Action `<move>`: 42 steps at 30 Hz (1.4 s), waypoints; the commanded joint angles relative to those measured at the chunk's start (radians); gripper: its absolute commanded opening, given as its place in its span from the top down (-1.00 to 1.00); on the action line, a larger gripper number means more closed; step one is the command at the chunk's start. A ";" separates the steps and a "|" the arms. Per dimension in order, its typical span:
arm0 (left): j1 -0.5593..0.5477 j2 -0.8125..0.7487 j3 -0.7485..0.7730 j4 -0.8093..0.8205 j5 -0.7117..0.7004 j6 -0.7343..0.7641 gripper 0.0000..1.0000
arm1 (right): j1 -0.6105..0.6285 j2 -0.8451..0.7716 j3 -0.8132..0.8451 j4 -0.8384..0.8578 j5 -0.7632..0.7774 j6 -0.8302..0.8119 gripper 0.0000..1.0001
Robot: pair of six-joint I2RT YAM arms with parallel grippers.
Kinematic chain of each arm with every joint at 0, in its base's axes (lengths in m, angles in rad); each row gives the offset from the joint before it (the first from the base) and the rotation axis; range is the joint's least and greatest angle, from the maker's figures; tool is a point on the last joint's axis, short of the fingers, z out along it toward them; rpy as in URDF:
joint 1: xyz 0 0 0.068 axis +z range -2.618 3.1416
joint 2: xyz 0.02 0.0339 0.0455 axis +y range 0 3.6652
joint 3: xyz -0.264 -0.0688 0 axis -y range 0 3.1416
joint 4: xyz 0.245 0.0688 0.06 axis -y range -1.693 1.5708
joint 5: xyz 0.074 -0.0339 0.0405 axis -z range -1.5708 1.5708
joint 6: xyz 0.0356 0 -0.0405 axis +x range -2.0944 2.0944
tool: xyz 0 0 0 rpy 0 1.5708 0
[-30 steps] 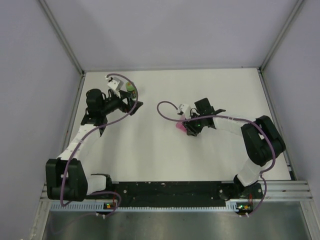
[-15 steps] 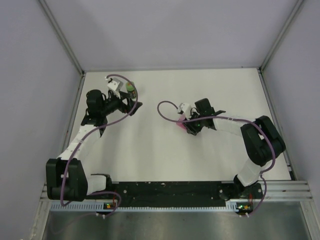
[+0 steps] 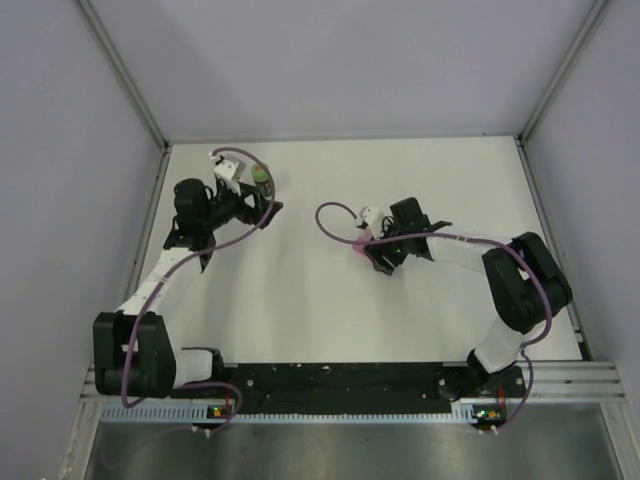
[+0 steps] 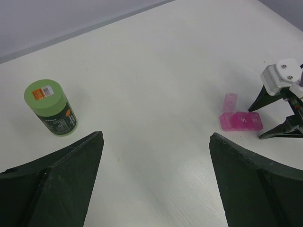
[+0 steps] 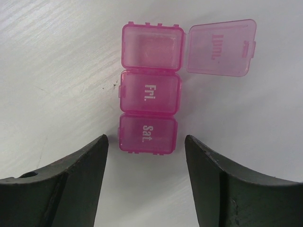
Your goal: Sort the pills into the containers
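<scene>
Straddling pill box (image 5: 149,113), right claw (image 5: 146,140)

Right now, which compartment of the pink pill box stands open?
The end compartment next to Fri.: its lid lies flipped out to the side, while Fri. and Sat. are shut.

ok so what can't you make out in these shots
- Left wrist view: green bottle contents, hidden by its lid; label print too small.
- Right wrist view: Fri. and Sat. compartments of the pill box, lids shut and cloudy.
- Top view: pill box mostly hidden by the right gripper.
</scene>
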 commanded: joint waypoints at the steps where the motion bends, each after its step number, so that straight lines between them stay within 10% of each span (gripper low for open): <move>1: 0.006 0.030 0.028 0.077 -0.103 -0.014 -0.98 | -0.008 -0.074 0.029 -0.046 -0.008 0.022 -0.32; 42: -0.079 0.690 0.700 -0.358 -0.613 0.084 -0.95 | -0.008 -0.302 0.082 -0.132 -0.075 0.165 -0.48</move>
